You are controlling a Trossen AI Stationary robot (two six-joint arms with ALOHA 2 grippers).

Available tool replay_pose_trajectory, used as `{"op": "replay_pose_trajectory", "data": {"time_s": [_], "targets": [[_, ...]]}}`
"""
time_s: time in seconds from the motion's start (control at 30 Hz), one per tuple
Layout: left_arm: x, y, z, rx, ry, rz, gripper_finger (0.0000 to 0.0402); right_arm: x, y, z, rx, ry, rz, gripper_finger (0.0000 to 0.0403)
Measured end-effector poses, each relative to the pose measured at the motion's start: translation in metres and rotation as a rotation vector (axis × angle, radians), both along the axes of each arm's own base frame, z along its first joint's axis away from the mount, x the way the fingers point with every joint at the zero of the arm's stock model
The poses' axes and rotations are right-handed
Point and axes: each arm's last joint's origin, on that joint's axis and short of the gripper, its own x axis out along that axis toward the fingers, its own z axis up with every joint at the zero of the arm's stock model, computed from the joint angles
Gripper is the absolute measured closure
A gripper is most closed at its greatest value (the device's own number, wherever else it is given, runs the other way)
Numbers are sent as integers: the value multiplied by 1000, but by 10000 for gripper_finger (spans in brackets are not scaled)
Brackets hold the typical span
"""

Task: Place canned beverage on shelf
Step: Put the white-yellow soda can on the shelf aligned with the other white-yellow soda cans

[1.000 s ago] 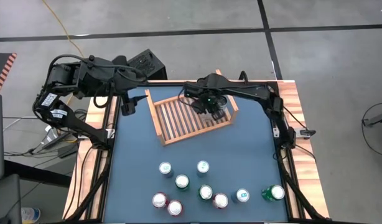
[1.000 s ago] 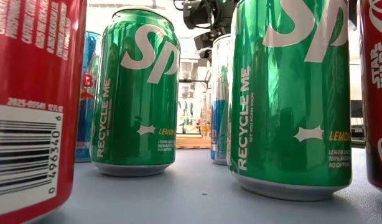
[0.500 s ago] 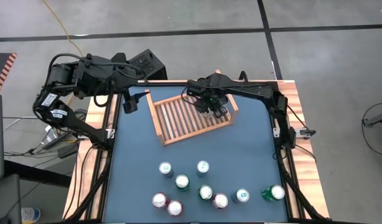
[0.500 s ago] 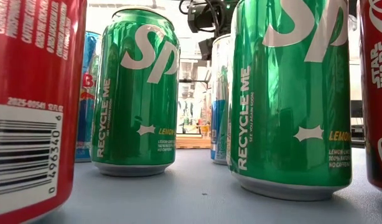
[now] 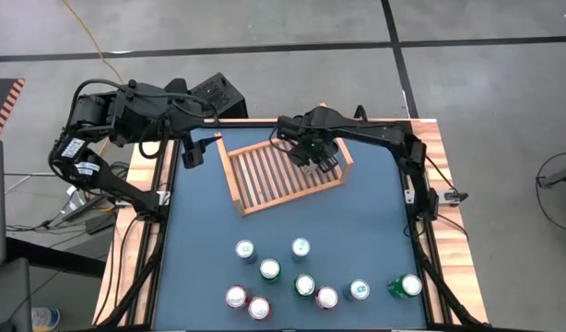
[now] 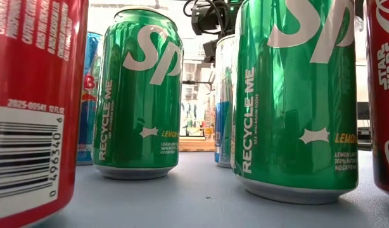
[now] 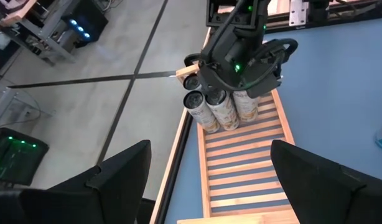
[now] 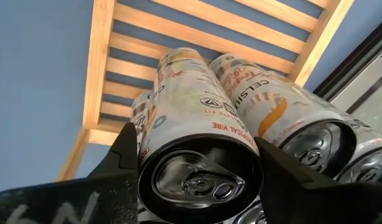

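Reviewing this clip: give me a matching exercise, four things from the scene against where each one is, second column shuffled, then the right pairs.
Things
1. right gripper
2. left gripper
3. white slim cans
4. green cans

Places
A. near end of the table, standing among red and blue cans
B. on the shelf, in a row at one end
C. off the shelf's left side, open, holding nothing
D. over the shelf's right end, fingers either side of a white can

Pairs: 1-D, 2-C, 3-B, 4-A
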Motion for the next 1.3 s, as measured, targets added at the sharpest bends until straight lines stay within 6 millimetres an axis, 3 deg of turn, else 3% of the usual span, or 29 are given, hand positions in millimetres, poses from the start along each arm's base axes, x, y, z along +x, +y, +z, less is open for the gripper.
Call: {"op": "replay_pose_trajectory", "data": {"time_s": [1.07,1.3], "targets": [[0,0,0,18,12,-15,83,-1,0,-1,71,-18,-6,210],[0,0,0,17,12,-15,83,0,0,0,66,-25,-9,178]]}}
